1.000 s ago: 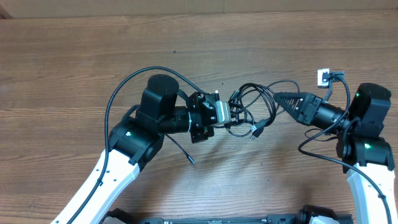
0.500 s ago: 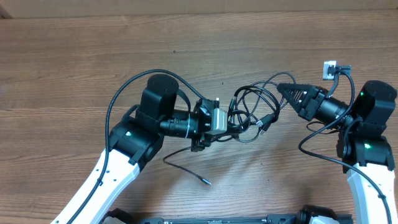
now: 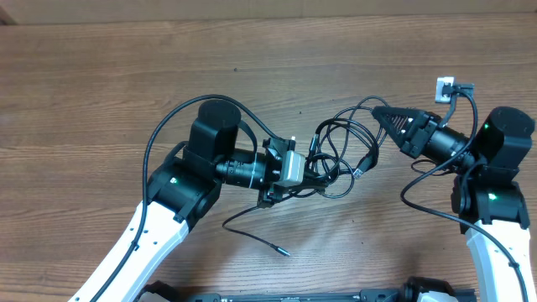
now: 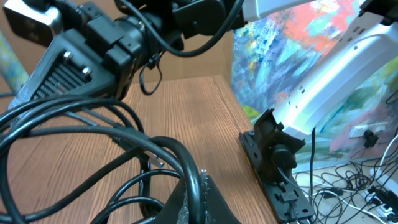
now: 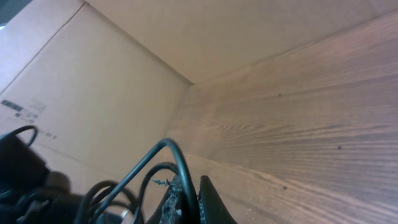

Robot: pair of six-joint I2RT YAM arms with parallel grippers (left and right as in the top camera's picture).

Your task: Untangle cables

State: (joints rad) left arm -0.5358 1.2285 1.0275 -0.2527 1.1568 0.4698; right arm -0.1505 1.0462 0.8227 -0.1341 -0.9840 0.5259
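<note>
Drawing slightly apart over the last second, the left gripper (image 3: 310,165) and right gripper (image 3: 379,112), both clamped shut on the cables (image 3: 337,141), spread the tangle over the surface (image 3: 101,84), and 1 loose end (image 3: 282,248) trails farther out, suggesting it loosens.

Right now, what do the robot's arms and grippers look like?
The left arm and right arm: white lower links, black joints with green lights, a thick black cable looping alongside each. The left gripper carries a grey box; the right gripper has black tapered fingers.
</note>
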